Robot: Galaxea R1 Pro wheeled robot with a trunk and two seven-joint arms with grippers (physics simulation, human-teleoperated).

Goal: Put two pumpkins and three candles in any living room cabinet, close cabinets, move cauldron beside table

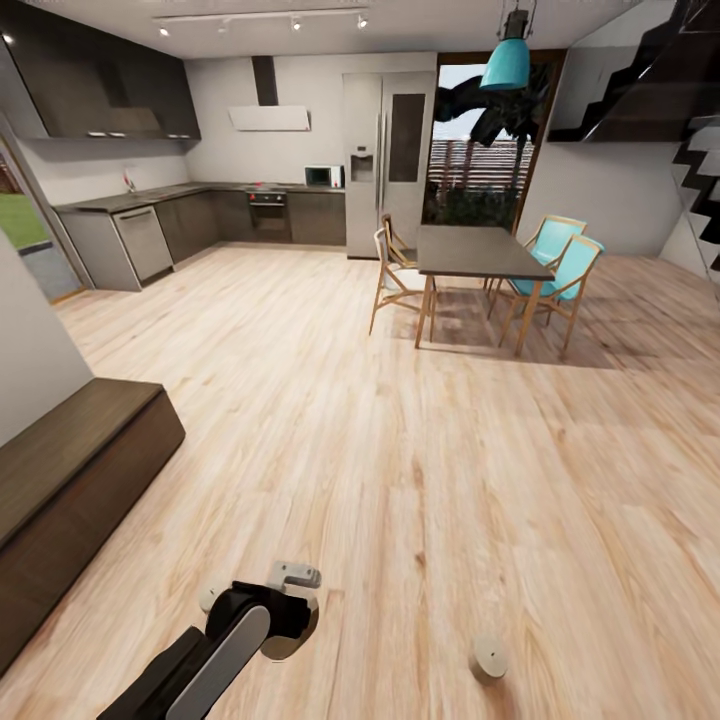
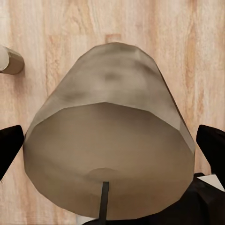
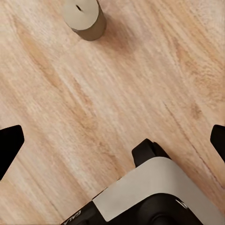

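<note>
L edge of the head view: we're seeing the long dark-brown cabinet [image 1: 70, 470] running along the wall, its fronts looking flush, tho we're only getting its end and top. Kitchen units [image 1: 150, 235] are sitting in the upper left.

Bottom left: the left gripper [image 1: 280, 620] is hanging over the wood floor [image 1: 400, 480], pointing down. In the left wrist view its black fingertips [image 2: 10, 150] are meeting both sides of the held candle [image 2: 110, 140], a stubby olive-tan cylinder w/ a pale top and dark wick, so we're reading the hand as closed onto it at about candle width. A second candle [image 1: 213, 597] is standing on the floor just beside that gripper, toward the frame's left; what we're taking for the same one is peeking in at the wrist view's edge [image 2: 8, 60].

Bottom, right of centre: a third candle [image 1: 488, 658] is standing upright on the boards, well apart from the arm.

Upper right: the dining table [image 1: 475, 250] w/ teal chairs [image 1: 570, 270] is standing far back.

Right wrist view: the right gripper [image 3: 112, 140] is spreading its fingers wide w/ nothing between them, over bare floor; a floor candle [image 3: 84, 16] is standing beyond them.
</note>
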